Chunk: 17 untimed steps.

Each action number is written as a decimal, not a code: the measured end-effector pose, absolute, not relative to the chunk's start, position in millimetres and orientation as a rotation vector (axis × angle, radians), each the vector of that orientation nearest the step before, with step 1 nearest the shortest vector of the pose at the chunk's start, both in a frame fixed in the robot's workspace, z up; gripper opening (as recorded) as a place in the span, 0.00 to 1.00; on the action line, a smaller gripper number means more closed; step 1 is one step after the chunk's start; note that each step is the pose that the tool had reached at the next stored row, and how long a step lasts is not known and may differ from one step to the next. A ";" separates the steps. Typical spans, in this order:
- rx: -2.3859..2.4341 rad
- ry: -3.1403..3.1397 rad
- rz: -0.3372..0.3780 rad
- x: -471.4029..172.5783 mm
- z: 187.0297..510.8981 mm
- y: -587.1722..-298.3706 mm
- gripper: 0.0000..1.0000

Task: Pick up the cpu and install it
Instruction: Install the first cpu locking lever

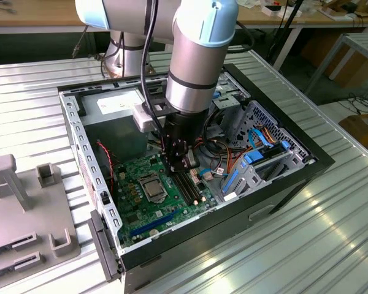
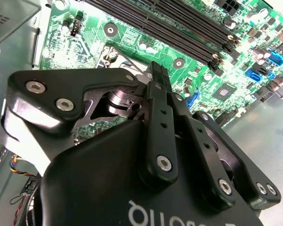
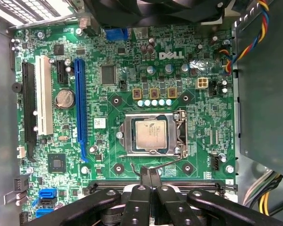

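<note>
Silvery-grey and dull, the cpu (image 3: 151, 133) sits flat in its socket (image 3: 154, 134) at the middle of the first wrist view, squared up inside the metal frame on the green motherboard (image 3: 132, 61). In the exterior view the same chip (image 1: 152, 188) shows low in the open case (image 1: 190, 239), left of centre in the frame, with the arm's black pincer (image 1: 183, 160) hanging above the board just to its upper right, near the long black memory slots (image 1: 187, 187).

From where I stand the pincer (image 3: 149, 172) looks pressed together: in the first wrist view, at the bottom centre, its two slim fingers (image 3: 144, 175) run side by side with no gap to speak of and nothing between them. The tips hover near the socket's edge, apart from the chip.

That chip I would judge light, stiff and thin, with a smooth metal lid that offers little friction. It is fragile underneath, and so is the socket below it, so any hold belongs on two opposite side edges of the lid, kept level, never pressing down on the top. A thin retaining lever (image 3: 155, 165) lies beside the socket.
</note>
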<state>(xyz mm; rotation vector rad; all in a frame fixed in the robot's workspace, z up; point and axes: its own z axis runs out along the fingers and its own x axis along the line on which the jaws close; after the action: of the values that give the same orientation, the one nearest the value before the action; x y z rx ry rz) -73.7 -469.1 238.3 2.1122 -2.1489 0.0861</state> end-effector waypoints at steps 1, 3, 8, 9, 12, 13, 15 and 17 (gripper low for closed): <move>2.112 -2.149 0.086 -73.8 238.2 -469.7 0.11; 2.112 -2.149 0.087 -73.8 237.9 -471.2 0.11; 2.113 -2.150 0.088 -73.8 236.0 -474.6 0.11; 2.113 -2.150 0.089 -73.8 235.3 -475.0 0.11; 2.113 -2.150 0.089 -73.9 235.1 -475.2 0.11; 2.113 -2.150 0.089 -73.9 235.0 -475.2 0.11; 2.114 -2.151 0.091 -74.9 235.0 -475.1 0.11; 2.116 -2.150 0.092 -76.3 235.0 -475.1 0.11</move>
<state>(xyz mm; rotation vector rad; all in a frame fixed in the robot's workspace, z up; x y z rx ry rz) -76.3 -475.1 235.0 2.1157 -2.1505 0.0920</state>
